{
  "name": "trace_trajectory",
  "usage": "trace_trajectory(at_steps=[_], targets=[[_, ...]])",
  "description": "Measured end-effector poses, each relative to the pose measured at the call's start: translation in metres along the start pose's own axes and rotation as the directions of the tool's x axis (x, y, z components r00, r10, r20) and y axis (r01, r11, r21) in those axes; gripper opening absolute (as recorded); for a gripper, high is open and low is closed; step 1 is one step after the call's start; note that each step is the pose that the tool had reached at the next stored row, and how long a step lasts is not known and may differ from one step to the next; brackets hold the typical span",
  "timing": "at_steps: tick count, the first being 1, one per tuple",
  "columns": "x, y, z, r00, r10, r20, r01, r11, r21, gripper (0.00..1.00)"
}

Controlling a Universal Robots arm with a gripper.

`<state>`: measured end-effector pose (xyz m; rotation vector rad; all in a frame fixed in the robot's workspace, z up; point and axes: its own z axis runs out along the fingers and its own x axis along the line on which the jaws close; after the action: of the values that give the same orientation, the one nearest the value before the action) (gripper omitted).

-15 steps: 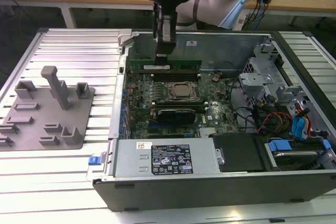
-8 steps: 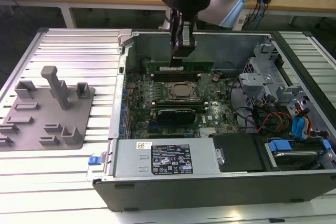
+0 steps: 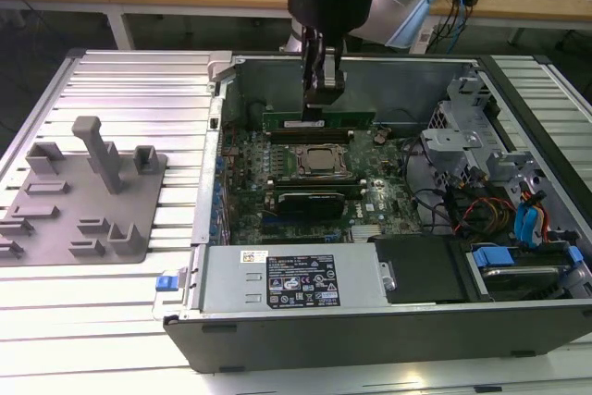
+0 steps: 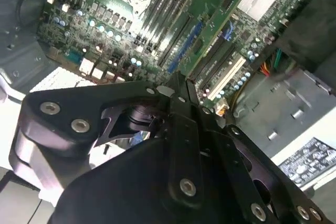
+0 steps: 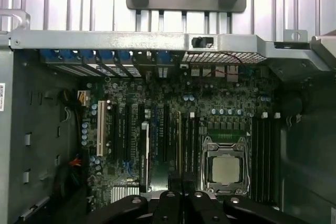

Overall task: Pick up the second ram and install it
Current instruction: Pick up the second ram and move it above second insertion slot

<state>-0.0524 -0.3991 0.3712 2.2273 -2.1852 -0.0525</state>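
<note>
Inside the open computer case (image 3: 370,339) on the worktop (image 3: 139,90), the tool (image 3: 322,110) is closed on the upper edge of the second ram (image 3: 356,119), gripping it at mid-length. The green stick stands upright and level above the motherboard, near the processor socket (image 3: 319,160). We cannot tell whether its lower edge has met a slot. We judge that alignment decides this step: the stick should stay parallel to its slot, travel straight down, and take even pressure so both ends seat together without twisting.
</note>
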Motion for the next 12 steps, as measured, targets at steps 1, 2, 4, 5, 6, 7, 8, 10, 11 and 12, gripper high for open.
trace_trajectory(at_steps=[1,2,4,5,6,7,8,10,11,12], targets=[[-0.003,-0.0014,0.0038,1.0,-0.002,-0.0001,0.002,1.0,-0.0001,0.09],[-0.0061,-0.003,0.0082,1.0,-0.003,-0.0002,0.003,1.0,-0.0002,0.09],[-0.0103,-0.006,0.0148,1.0,-0.005,-0.0002,0.005,1.0,-0.0009,0.09],[-0.0115,-0.0078,0.0188,1.0,-0.005,-0.0002,0.005,1.0,-0.0021,0.09],[-0.0119,-0.0091,0.0207,1.0,-0.005,-0.0003,0.005,1.0,-0.0033,0.09],[-0.0123,-0.0102,0.0225,1.0,-0.005,-0.0002,0.005,1.0,-0.0043,0.09],[-0.0131,-0.012,0.0256,1.0,-0.005,-0.0002,0.005,1.0,-0.0066,0.09],[-0.0135,-0.013,0.0292,1.0,-0.005,0.0001,0.005,0.9999,-0.0112,0.09],[-0.0136,-0.013,0.0295,1.0,-0.005,-0.0002,0.005,0.9999,-0.0122,0.09],[-0.0136,-0.013,0.0295,1.0,-0.005,-0.0004,0.005,0.9999,-0.0123,0.09]])
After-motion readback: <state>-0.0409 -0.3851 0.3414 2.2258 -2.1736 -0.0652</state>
